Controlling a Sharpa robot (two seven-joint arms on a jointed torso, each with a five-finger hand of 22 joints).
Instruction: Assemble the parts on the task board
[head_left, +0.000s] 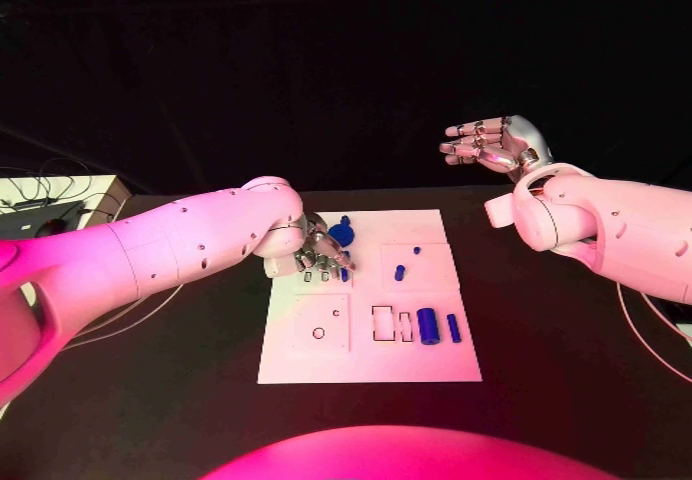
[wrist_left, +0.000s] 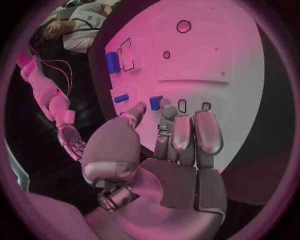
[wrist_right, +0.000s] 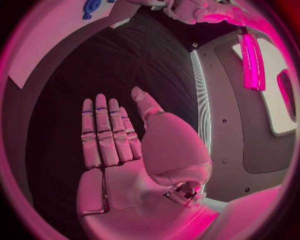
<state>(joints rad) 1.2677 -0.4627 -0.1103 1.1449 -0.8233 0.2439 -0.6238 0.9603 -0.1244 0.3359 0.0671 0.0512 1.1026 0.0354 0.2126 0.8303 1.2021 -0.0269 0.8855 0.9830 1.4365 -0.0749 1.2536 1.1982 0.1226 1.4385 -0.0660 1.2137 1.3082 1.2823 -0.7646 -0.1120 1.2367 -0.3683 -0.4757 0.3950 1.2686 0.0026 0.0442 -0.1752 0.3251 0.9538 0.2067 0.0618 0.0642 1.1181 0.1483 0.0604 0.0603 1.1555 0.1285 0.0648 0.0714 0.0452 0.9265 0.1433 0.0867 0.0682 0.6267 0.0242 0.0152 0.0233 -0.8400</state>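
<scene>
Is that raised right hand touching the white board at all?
Apart. The head view shows the right hand lifted beyond the far edge of the task board, with bare black table between them.

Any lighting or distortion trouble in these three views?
Head view: pink light washes over the task board and both arms, background black. Left wrist view: fisheye bends the board's edges; left hand looms large. Right wrist view: a bright pink strip glares beside the right hand.

White task board (head_left: 433, 366) — blue parts (head_left: 427, 325) — black table (head_left: 173, 400).
</scene>
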